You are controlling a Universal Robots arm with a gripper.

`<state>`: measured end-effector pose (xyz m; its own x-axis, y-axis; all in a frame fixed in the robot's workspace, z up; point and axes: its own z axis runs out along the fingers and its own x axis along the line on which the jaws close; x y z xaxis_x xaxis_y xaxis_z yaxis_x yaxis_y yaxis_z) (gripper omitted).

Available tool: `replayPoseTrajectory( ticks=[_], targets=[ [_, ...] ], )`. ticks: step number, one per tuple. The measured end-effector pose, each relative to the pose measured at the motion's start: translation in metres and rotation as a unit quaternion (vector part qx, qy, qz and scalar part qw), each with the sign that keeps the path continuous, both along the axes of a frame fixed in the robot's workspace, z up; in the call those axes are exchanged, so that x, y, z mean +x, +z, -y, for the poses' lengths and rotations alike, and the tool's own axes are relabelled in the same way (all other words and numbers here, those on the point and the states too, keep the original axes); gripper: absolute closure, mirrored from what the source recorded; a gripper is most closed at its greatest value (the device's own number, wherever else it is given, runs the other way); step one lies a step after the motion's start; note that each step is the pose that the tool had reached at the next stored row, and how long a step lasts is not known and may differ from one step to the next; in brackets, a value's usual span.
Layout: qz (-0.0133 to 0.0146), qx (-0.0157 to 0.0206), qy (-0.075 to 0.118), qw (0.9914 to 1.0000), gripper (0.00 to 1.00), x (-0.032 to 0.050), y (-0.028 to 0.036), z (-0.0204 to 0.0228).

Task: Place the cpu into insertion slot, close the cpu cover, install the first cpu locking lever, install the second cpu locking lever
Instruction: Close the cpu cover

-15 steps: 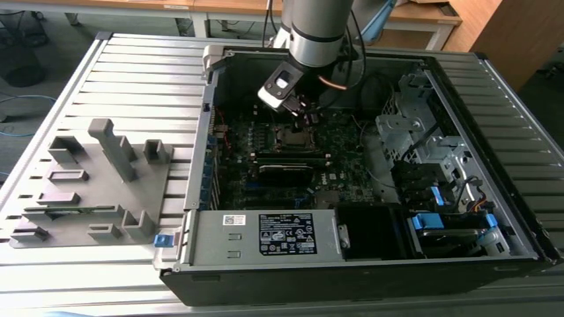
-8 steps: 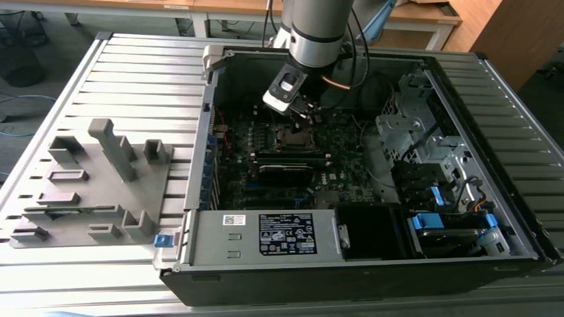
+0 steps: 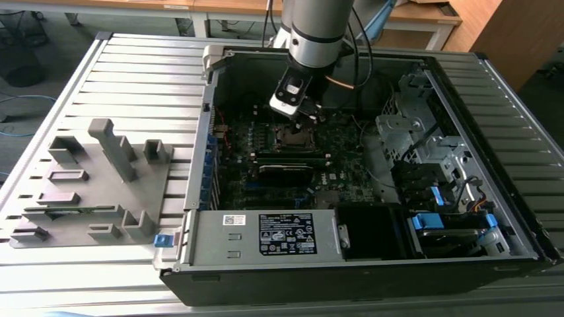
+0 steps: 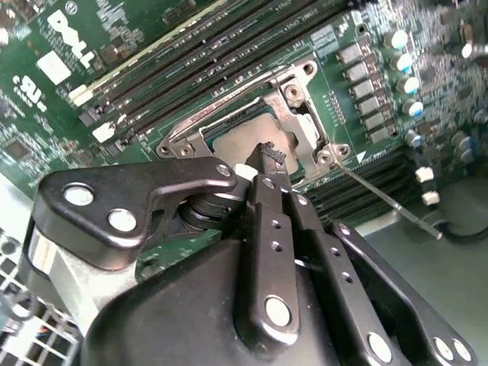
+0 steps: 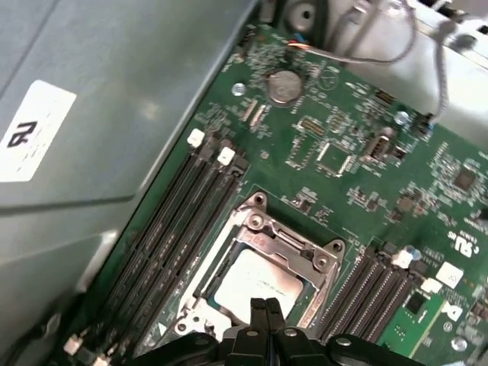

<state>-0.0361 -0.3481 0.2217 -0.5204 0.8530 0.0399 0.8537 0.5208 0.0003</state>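
down inside the open computer case [image 3: 370, 264], the arm [image 3: 317, 33] reaches to the green motherboard [image 5: 358, 99]. insertion slot [image 5: 255, 202] sits beside the long memory slots [image 5: 175, 229]. cpu [image 5: 252, 284] lies seated in it, with the cpu cover [image 5: 297, 244] framing it. gripper [image 5: 264, 305] is clenched on nothing, tips just above the cpu's edge. a thin locking lever [image 4: 389, 204] sticks out sideways.

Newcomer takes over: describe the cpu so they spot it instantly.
Inside the open computer case, find the green motherboard. Between its banks of black memory slots sits the metal-rimmed insertion slot. The cpu is the flat, dull silver square in it, unlike the dark slots around it.
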Motion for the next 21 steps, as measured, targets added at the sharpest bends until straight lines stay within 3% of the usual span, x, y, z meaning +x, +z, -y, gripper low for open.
replayPoseTrajectory(
  ticks=[5,8,11,16,19,21],
  targets=[
    [0.0,0.0,0.045,0.99899,0.89,0.0,-0.0004,0.0],
    [0.0,0.0,0.072,0.99737,0.89,0.0,-0.0006,0.0],
    [0.0,0.0,0.1,0.99502,0.89,0.0,-0.0008,0.0],
    [0.0,0.0,0.145,0.98946,0.89,0.0,-0.0012,0.0],
    [0.0,0.0001,0.171,0.98521,0.89,0.0,-0.0016,0.0],
    [0.0,0.0,0.19,0.98181,0.89,0.0,-0.0019,0.0]
  ],
)
